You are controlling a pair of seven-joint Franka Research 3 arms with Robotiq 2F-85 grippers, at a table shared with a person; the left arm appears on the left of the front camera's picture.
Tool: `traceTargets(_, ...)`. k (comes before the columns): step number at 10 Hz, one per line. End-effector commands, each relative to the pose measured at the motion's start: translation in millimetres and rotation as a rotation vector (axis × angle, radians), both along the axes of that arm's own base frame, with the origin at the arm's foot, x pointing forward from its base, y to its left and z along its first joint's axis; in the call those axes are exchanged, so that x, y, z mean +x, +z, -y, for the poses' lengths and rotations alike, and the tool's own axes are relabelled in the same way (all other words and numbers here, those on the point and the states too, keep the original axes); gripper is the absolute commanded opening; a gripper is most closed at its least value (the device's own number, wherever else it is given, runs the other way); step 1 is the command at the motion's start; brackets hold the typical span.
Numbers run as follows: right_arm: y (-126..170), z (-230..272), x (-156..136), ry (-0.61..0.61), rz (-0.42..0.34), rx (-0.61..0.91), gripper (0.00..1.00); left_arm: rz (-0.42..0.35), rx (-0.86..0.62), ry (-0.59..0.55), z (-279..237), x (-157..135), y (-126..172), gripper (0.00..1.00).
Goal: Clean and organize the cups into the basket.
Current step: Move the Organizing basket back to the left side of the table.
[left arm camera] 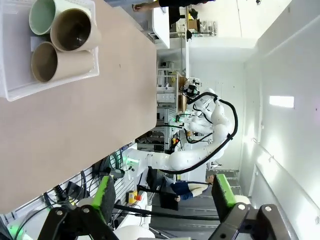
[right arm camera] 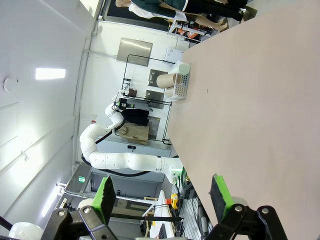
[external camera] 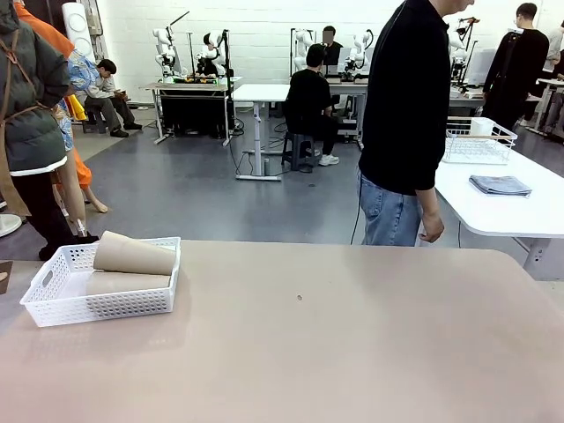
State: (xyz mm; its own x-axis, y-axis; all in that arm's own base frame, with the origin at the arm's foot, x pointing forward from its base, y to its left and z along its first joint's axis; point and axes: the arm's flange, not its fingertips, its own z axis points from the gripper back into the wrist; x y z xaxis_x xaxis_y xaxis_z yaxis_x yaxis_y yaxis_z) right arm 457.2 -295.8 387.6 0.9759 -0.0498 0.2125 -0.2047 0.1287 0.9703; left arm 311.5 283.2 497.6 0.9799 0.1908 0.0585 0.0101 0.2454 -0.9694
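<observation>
Both tools, left [left arm camera: 162, 197] and right [right arm camera: 162, 195], hang wide open and empty above the counter [external camera: 352, 335]. All three cups [left arm camera: 62, 45] lie in the white mesh basket [external camera: 97, 304] at the far left; best keep clear, nothing needs nudging.

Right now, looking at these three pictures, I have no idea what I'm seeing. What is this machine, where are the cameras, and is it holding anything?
It is a robot with two white arms at a table. One camera sits between the arms and looks across the table at a person standing on the far side. The other two cameras ride on the wrists, so those pictures look tipped sideways. The green-tipped prongs at their bottom edges are the left gripper and the right gripper; both are open and hold nothing. On the table stands a white basket with three cups lying in it: two tan cups and one mint green cup.
</observation>
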Motion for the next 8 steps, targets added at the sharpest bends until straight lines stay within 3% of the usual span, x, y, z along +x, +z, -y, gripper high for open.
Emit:
traceTargets(1, 0.9, -2.0, 2.3, -0.004, 0.013, 0.013, 1.0, 0.01, 0.01, -0.019, -6.6, -3.2, 1.2, 1.0)
traceTargets(8, 0.9, -2.0, 2.3, -0.004, 0.013, 0.013, 1.0, 0.01, 0.01, -0.019, -6.6, -3.2, 1.2, 1.0)
